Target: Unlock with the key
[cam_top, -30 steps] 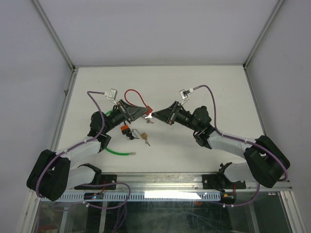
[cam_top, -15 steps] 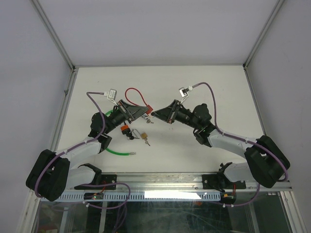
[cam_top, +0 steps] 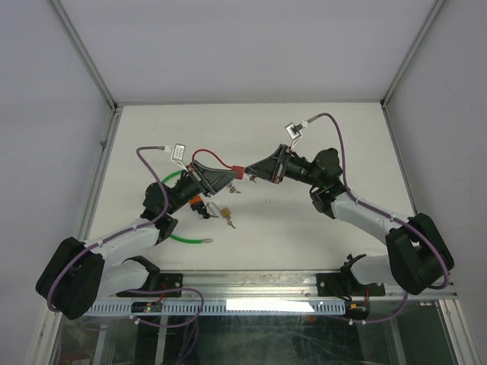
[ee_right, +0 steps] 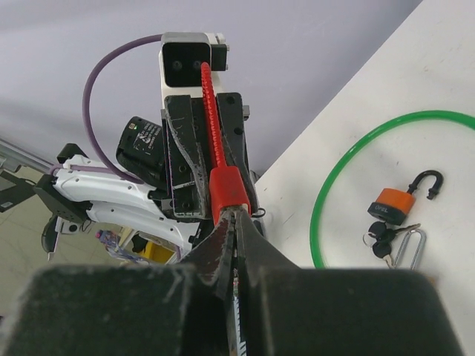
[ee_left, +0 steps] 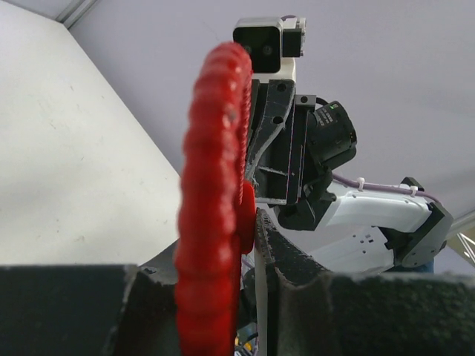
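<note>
A red cable lock, with its block-shaped body point(cam_top: 237, 169) point(ee_right: 228, 188) and red cable loop point(cam_top: 208, 156) point(ee_left: 215, 215), is held off the table between the two arms. My left gripper point(cam_top: 223, 179) point(ee_left: 249, 245) is shut on the lock from the left. My right gripper point(cam_top: 250, 173) point(ee_right: 236, 222) meets the body's near end with its jaws pressed together on a thin metal key point(ee_right: 235, 319). A small bunch of keys point(cam_top: 237, 187) dangles beneath the lock. The keyhole itself is hidden by the fingertips.
On the table below lie an orange padlock point(cam_top: 196, 202) point(ee_right: 390, 205) with keys point(ee_right: 381, 240), a brass padlock point(cam_top: 225, 211) and a green cable loop point(cam_top: 181, 236) point(ee_right: 335, 178). White walls stand left, back and right.
Both grippers and the red lock have risen and shifted slightly right and toward the back. The right forearm has swung up, and its jaws have stayed shut.
</note>
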You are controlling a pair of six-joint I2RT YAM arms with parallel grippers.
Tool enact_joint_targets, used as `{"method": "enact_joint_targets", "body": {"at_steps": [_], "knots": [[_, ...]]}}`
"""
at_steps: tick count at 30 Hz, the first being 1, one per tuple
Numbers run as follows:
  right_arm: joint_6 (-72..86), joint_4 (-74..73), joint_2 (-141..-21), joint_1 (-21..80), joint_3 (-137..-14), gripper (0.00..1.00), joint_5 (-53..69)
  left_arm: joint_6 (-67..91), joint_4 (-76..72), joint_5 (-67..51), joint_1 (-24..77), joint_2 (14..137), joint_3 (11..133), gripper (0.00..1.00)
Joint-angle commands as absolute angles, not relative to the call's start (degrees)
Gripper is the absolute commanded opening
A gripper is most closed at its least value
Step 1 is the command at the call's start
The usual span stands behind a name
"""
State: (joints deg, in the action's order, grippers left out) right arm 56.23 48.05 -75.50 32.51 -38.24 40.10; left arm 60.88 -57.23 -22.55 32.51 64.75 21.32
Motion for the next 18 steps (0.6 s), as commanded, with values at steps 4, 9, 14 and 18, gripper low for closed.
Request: {"method": "enact_joint_targets", "body": {"at_steps": [4,9,14,18], "knots": [[51.31,50.53,-71.96,34.85,-43.23,0.00,37.05,60.29,-52.67,-27.85,35.98,64.29,20.11,0.00],[41.80,37.89,-66.41,34.84,-41.19,0.10,35.09,64.67,-54.49,-23.50,32.45,63.52,20.64,0.00],[30.13,24.76,-60.01,34.81,-40.16,0.38,31.35,67.84,-55.90,-24.04,29.03,64.53,21.89,0.00],[18.46,16.94,-55.92,35.78,-38.97,0.48,27.85,67.92,-54.97,-25.39,28.13,65.02,23.13,0.00]]}}
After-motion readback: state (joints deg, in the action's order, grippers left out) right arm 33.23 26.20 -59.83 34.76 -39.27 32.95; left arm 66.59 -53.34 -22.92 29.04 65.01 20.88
